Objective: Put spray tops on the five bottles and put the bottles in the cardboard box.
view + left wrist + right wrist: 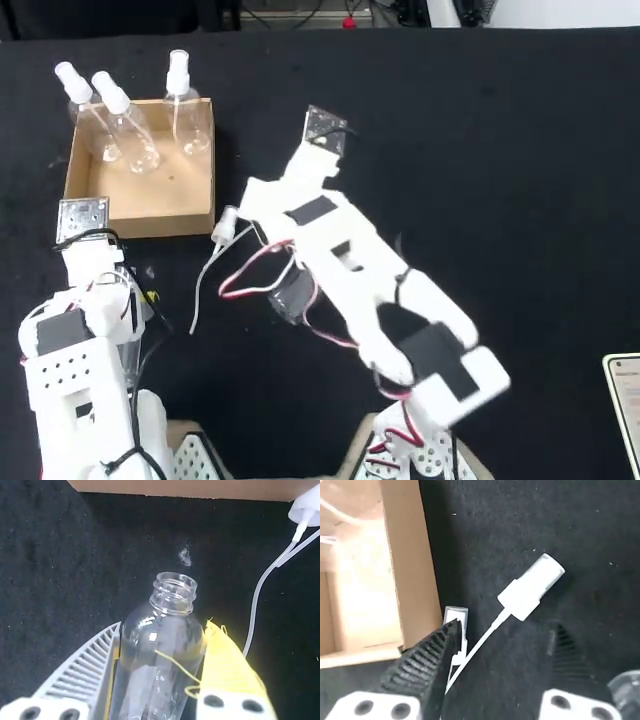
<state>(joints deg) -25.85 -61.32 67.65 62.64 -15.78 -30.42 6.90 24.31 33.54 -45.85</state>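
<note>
A clear open-necked bottle (162, 645) stands between the grey and yellow fingers of my left gripper (165, 627), which is shut on it at the front left (135, 300). Its neck points toward the cardboard box (150, 190). A loose white spray top (532, 592) with a long tube lies on the black table beside the box's near right corner (225, 222). My right gripper (505, 626) hovers open over it, a black finger on each side of the tube. In the box stand three capped bottles (130, 130).
The box wall (410, 580) is close beside the right gripper. The rim of something clear (626, 690) shows by the right finger, perhaps another bottle under the right arm (290, 295). A white card (625, 400) lies at the table's right edge.
</note>
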